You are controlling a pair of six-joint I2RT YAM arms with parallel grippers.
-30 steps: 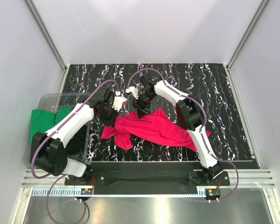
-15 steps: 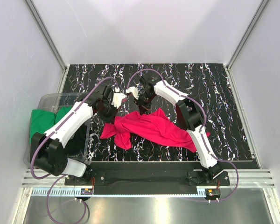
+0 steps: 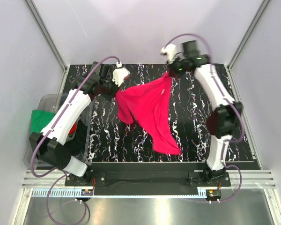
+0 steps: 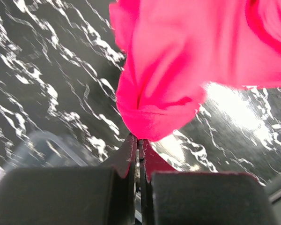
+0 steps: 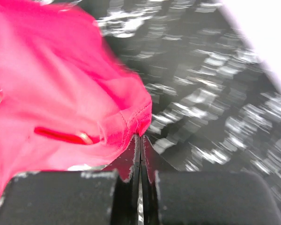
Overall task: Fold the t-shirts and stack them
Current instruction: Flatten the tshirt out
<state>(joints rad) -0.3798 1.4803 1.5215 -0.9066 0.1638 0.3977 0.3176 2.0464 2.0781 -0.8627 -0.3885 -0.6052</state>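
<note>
The crimson t-shirt hangs lifted above the marbled table, stretched between both arms and drooping toward the front edge. My left gripper is shut on the shirt's left end, where bunched cloth sits right at the fingertips. My right gripper is high at the back, shut on a hemmed edge of the same shirt, which is pinched between the black fingers. A green t-shirt lies in the clear bin at the left, with a dark one and a strip of red beside it.
The clear plastic bin stands on the table's left side under the left arm. White walls with metal corner posts close in the black marbled table. The arm bases are bolted to the rail at the near edge.
Both arms have risen and moved apart, the right one swinging far back and right. The right gripper closed on the shirt, which came off the table and now hangs spread between them.
</note>
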